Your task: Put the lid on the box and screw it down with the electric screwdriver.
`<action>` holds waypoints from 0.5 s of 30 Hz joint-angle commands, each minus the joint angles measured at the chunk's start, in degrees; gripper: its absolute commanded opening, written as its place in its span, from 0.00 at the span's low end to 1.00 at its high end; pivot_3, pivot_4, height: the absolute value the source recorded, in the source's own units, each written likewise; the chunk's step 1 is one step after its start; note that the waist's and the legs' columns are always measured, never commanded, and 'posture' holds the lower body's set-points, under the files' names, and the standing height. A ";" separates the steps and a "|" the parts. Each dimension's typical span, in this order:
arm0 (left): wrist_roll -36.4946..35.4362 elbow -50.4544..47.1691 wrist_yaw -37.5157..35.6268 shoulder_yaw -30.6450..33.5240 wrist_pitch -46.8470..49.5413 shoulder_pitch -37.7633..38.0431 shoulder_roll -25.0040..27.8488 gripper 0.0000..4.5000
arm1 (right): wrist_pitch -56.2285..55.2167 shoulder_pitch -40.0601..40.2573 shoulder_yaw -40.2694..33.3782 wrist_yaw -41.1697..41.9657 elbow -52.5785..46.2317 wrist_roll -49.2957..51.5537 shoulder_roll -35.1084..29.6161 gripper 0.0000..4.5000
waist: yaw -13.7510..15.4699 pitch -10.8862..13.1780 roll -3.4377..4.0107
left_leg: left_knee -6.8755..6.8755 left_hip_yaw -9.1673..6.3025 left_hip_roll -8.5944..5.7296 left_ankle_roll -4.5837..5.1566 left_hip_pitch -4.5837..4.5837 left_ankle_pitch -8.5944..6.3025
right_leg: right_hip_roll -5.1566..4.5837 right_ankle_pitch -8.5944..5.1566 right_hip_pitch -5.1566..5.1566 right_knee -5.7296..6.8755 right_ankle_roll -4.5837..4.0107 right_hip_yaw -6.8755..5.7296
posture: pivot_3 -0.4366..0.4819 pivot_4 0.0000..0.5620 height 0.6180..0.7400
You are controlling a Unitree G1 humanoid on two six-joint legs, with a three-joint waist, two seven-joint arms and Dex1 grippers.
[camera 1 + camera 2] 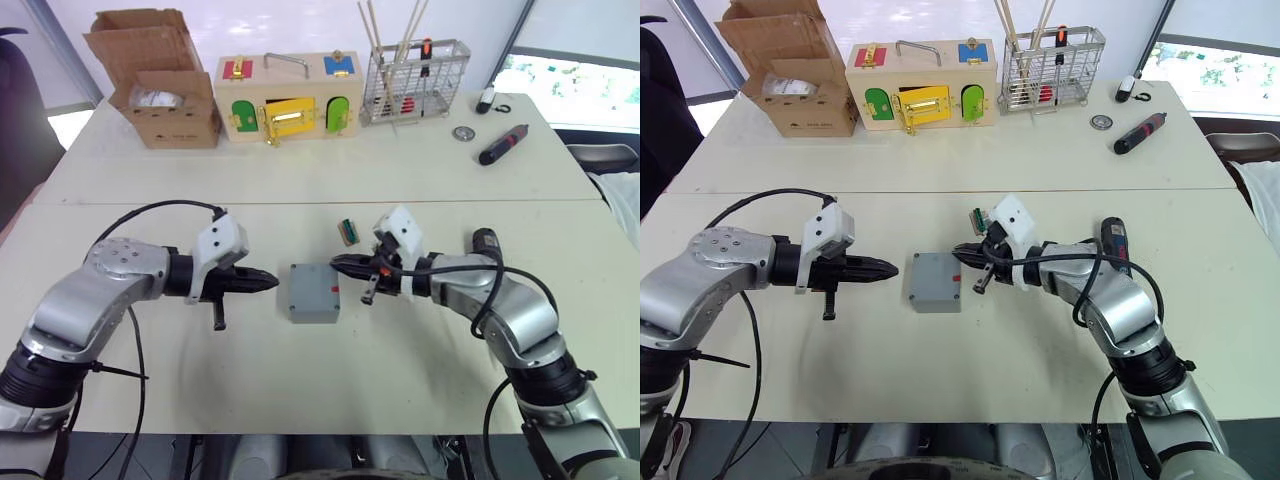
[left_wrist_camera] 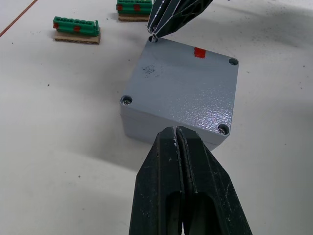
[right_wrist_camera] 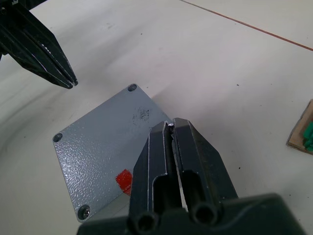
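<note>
box: mid-table between the two arms, lid already seated flat on top, red mark on the side toward the right arm, screws visible in three corner holes, fourth corner hidden under the right fingertips
left gripper: fingers pressed together, empty, tip pointing at the box from its left side, just short of touching
right gripper: fingers pressed together on a small screw, tip over the box's far right corner, close enough that contact cannot be ruled out
electric screwdriver: lying on the table just beyond the right forearm, partly hidden behind it, long axis running roughly away from the robot, red-marked end farther away
key relation: tool sits behind and to the right of the right gripper, so the right arm is much the nearer; reaching it means pulling back off the box and swinging outward, then closing across the body, at right angles to that long axis
left arm role: well apart from the tool, better placed to steady the box, judged from its position beside it
stage: lid placing looks done, driving not started, tool not yet in hand
decoy: smaller black-and-red screwdriver far back on the right, near a round metal disc, not the one wanted
clutter: green connector block just beyond the box, near the right gripper's path
</note>
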 commanded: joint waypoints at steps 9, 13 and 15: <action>-0.26 -0.96 0.44 0.96 -0.15 -0.84 -0.35 0.00 | -0.93 -0.68 0.31 1.15 -0.35 -0.79 -0.30 0.13 | 0.03 0.00 0.00 | 0.00 0.00 0.00 0.00 0.00 0.00 | 0.00 0.00 0.00 0.00 0.00 0.00 | 0.48 0.27 1.00; -0.50 -0.81 0.46 1.03 0.05 -1.55 -0.78 0.00 | -0.55 -1.03 -0.64 1.02 -1.11 -0.72 -0.63 0.52 | 0.03 0.00 0.00 | 0.00 0.00 0.00 0.00 0.00 0.00 | 0.00 0.00 0.00 0.00 0.00 0.00 | 0.48 0.27 1.00; -0.42 -0.37 0.08 0.67 -0.24 -2.49 -1.20 0.00 | 0.48 -1.78 -2.11 1.21 -2.16 0.27 -1.16 0.63 | 0.00 0.00 0.00 | 0.00 0.00 0.00 0.00 0.00 0.00 | 0.00 0.00 0.00 0.00 0.00 0.00 | 0.48 0.27 1.00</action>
